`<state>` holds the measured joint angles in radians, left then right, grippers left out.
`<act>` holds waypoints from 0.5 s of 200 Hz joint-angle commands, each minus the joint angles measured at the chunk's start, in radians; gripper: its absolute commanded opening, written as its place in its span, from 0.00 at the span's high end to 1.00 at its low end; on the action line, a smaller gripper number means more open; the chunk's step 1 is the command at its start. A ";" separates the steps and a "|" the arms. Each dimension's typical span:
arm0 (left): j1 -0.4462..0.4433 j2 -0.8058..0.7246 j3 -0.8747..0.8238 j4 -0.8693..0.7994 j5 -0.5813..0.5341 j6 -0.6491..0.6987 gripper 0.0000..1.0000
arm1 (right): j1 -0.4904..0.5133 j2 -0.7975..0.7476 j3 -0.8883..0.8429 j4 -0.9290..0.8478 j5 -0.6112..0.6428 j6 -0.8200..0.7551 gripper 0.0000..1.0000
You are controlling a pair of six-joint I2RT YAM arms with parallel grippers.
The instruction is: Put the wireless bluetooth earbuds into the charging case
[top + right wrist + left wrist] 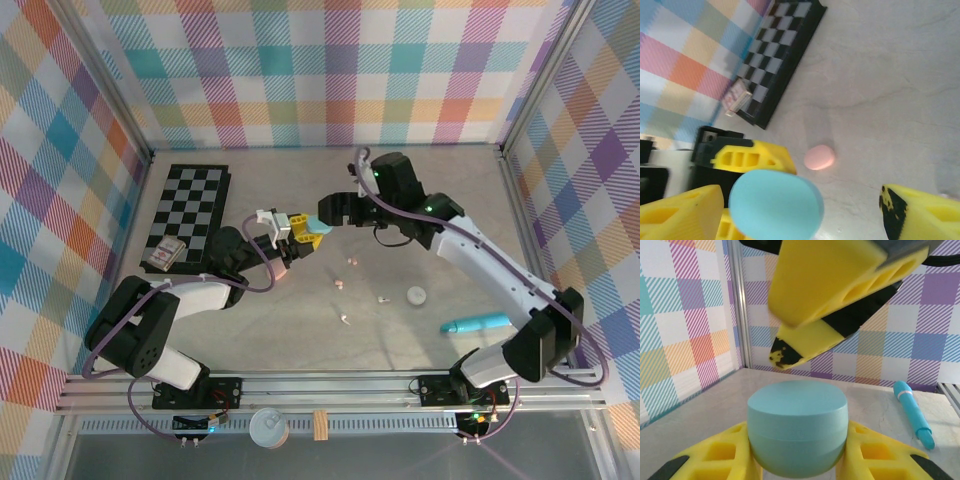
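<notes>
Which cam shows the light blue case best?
Left wrist: the light blue case sits centre, sharp, lid seam visible, clamped between the left fingers. Right wrist shows the case blurred, end-on; top external, a small blue patch.

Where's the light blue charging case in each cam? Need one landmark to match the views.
Top external: light blue charging case near picture centre, slightly above the middle.
Left wrist: bottom centre, large and close up.
Right wrist: bottom left, round face toward the camera.
Shared landmark: the left gripper's yellow fingers flank the case in all three views.
</notes>
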<state>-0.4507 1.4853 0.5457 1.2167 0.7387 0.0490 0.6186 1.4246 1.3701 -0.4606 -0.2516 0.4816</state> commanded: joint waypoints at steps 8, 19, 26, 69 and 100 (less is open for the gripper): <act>0.009 -0.035 0.016 0.048 -0.013 0.007 0.71 | -0.062 -0.065 -0.122 0.253 -0.209 0.197 0.20; 0.009 -0.037 0.018 0.057 -0.022 -0.002 0.71 | -0.077 -0.078 -0.170 0.343 -0.270 0.269 0.20; 0.008 -0.038 0.019 0.068 -0.027 -0.009 0.71 | -0.082 -0.083 -0.200 0.401 -0.313 0.314 0.21; 0.007 -0.051 0.031 0.104 -0.030 -0.035 0.71 | -0.085 -0.045 -0.324 0.737 -0.472 0.574 0.23; 0.006 -0.059 0.044 0.106 -0.032 -0.037 0.71 | -0.081 0.032 -0.396 1.030 -0.536 0.777 0.27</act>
<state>-0.4496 1.4612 0.5526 1.2537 0.7052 0.0216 0.5304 1.4010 1.0199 0.2329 -0.6785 1.0321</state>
